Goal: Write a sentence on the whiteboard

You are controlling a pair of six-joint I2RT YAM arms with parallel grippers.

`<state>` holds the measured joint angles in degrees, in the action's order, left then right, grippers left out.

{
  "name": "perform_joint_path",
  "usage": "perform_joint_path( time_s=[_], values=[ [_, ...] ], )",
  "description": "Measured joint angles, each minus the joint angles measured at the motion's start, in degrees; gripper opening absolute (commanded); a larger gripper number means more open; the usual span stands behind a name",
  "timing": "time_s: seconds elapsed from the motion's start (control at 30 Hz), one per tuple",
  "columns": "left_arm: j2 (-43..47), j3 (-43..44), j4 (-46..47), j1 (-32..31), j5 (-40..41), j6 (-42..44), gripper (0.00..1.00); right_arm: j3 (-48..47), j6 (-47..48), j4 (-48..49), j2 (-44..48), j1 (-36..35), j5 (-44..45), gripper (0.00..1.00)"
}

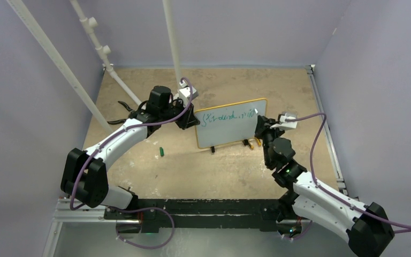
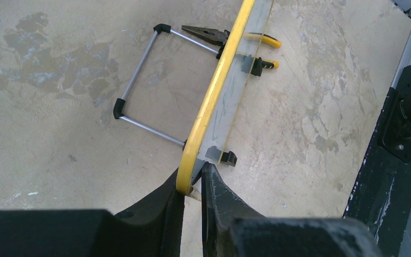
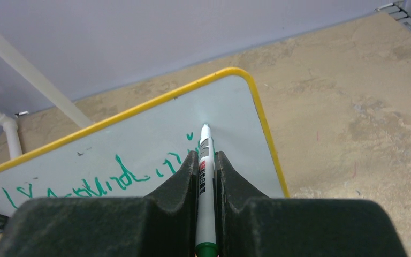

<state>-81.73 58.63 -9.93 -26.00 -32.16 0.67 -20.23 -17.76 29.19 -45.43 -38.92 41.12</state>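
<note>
Here, the left gripper [image 2: 192, 181] is pinching the edge of the yellow-framed rectangular whiteboard [image 2: 222, 101] at lower centre; the right gripper [image 3: 206, 170] is clamping a white plastic marker [image 3: 205, 142] mid-frame.

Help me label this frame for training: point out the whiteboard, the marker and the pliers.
whiteboard [image 1: 230, 133], top view, bare white face, lower half.
marker [image 3: 205, 176], right wrist view, labelled barrel between the jaws.
pliers [image 2: 206, 35], left wrist view, dark metal nose.

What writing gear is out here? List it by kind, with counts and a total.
whiteboard: 1
marker: 1
green cap, lying loose on the table: 1
Total: 3
</note>
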Motion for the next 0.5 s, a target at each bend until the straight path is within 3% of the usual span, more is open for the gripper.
perform_joint_path(
  time_s=[0.5],
  values=[
    [0.0,0.0,0.0,0.0,0.0,0.0,0.00,-1.7,1.2,1.9,-1.0,0.0,0.3,0.00]
  ],
)
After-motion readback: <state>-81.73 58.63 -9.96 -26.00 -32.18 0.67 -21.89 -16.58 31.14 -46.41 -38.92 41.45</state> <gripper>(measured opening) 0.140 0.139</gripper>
